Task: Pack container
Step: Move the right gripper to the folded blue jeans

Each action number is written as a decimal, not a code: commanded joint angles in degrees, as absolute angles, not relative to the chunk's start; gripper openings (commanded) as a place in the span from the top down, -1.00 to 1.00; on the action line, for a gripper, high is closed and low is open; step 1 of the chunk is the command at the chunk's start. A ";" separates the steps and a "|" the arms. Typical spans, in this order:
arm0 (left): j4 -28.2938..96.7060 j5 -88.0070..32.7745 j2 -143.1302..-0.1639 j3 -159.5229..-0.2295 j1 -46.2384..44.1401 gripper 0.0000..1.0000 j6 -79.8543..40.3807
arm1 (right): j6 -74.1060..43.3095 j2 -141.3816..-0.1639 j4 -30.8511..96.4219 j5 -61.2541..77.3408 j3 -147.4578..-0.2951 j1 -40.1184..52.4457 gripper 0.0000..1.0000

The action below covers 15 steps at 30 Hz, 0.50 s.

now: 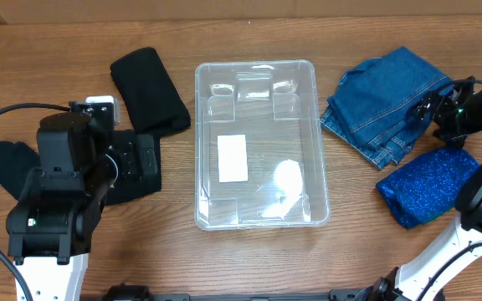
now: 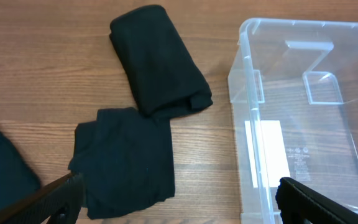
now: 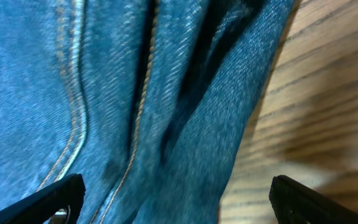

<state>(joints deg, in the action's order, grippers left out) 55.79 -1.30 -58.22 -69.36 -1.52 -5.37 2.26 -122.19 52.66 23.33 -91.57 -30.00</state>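
The clear plastic container (image 1: 258,142) sits empty at the table's middle, a white label (image 1: 232,157) on its base; its left wall shows in the left wrist view (image 2: 247,124). My left gripper (image 2: 176,202) is open above a flat black garment (image 2: 126,158), beside the container. A folded black garment (image 1: 147,88) lies behind it, also in the left wrist view (image 2: 160,59). My right gripper (image 3: 176,199) is open, close over the edge of the folded blue jeans (image 3: 135,93) (image 1: 387,100), which lie right of the container.
A sparkly blue folded cloth (image 1: 429,186) lies at the right, in front of the jeans. Another black garment (image 1: 7,163) lies at the far left, partly under the left arm. The wooden table (image 1: 224,259) runs to the front edge.
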 commanded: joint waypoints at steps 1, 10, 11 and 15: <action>55.90 -1.96 -58.87 -70.76 -1.89 -1.00 -3.84 | 3.03 -124.11 51.79 23.03 -92.23 -30.13 -1.00; 55.88 -1.93 -58.87 -70.76 -1.89 -1.00 -3.81 | 3.01 -128.77 51.27 29.19 -92.23 -28.80 -1.00; 55.86 -1.93 -58.87 -70.76 -1.89 -1.00 -3.84 | 3.01 -129.43 50.92 32.10 -92.23 -28.60 -1.00; 55.88 -1.93 -58.87 -70.76 -1.89 -1.00 -3.84 | -1.04 -131.52 48.60 38.41 -92.23 -28.34 -1.00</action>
<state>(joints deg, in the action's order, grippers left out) 55.86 -1.30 -58.59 -69.36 -1.54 -5.39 2.28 -126.48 49.84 31.42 -92.73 -29.58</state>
